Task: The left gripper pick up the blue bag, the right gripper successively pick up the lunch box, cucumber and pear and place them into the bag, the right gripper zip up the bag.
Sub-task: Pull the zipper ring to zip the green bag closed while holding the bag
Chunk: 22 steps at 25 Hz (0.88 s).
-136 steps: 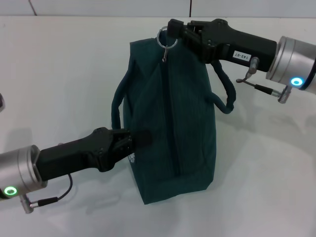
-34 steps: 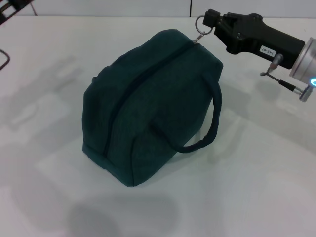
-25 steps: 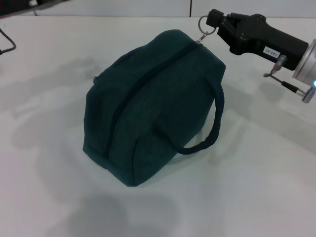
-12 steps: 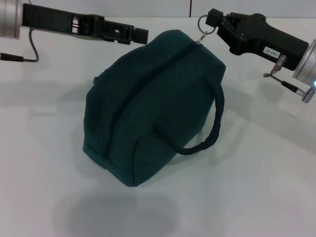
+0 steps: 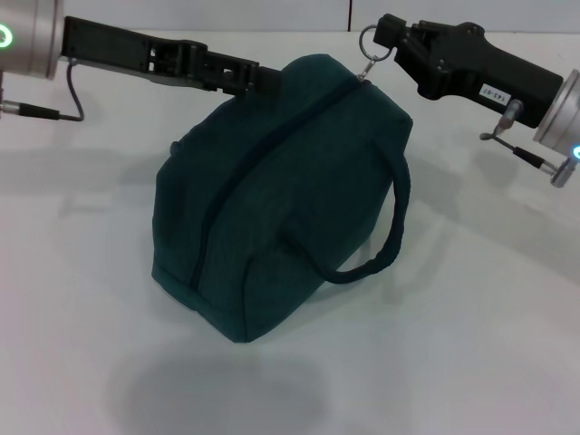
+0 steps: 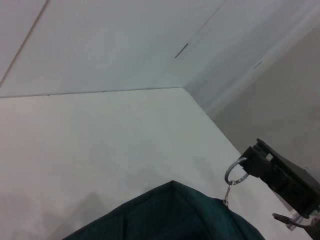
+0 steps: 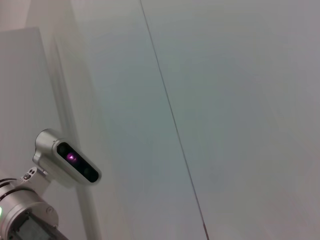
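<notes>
The blue bag (image 5: 272, 199) lies tilted on the white table, zipped shut, with one loop handle (image 5: 394, 231) hanging at its right side. My right gripper (image 5: 388, 34) reaches in from the upper right and is shut on the ring zipper pull (image 5: 367, 41) at the bag's far top corner. The left wrist view shows that ring zipper pull (image 6: 235, 172) held by the right gripper (image 6: 253, 161) above the bag's top (image 6: 170, 212). My left gripper (image 5: 263, 80) comes in from the upper left, its tip against the bag's upper far side. The lunch box, cucumber and pear are out of view.
The white table (image 5: 471, 344) spreads around the bag, with a white wall behind it. The right wrist view shows only wall panels and the left arm's wrist camera (image 7: 70, 161).
The left arm has swept in from the upper left, and its gripper now reaches the bag's upper far side. The bag has been turned and tilted, and the right gripper has shifted sideways.
</notes>
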Available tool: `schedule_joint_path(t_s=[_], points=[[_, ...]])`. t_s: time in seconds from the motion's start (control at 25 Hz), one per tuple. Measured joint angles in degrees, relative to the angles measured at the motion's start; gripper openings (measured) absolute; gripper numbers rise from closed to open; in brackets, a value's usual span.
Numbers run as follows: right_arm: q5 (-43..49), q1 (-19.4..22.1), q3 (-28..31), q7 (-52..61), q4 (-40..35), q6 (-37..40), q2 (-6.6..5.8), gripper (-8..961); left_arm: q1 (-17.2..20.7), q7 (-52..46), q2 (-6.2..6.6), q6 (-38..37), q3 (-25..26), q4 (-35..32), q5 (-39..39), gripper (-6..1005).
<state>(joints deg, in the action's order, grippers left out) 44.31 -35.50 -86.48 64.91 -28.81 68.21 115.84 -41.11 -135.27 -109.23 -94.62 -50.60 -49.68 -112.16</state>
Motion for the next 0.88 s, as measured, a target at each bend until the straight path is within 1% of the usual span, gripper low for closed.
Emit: schedule_joint_path(t_s=[0.32,0.56,0.88], points=[[-0.01,0.24,0.0,-0.04,-0.02,0.47,0.0,9,-0.79,-0.05,-0.13,1.83,-0.03,1.11,-0.56,833],[-0.01,0.34,0.0,-0.06,-0.03,0.53,0.0,9,-0.82,-0.07,-0.75,1.97,-0.33,1.19,-1.02,830],[-0.01,0.35,0.0,-0.06,0.39,1.2,0.0,9,-0.91,0.08,-0.92,2.16,-0.13,2.57,-1.33,714]])
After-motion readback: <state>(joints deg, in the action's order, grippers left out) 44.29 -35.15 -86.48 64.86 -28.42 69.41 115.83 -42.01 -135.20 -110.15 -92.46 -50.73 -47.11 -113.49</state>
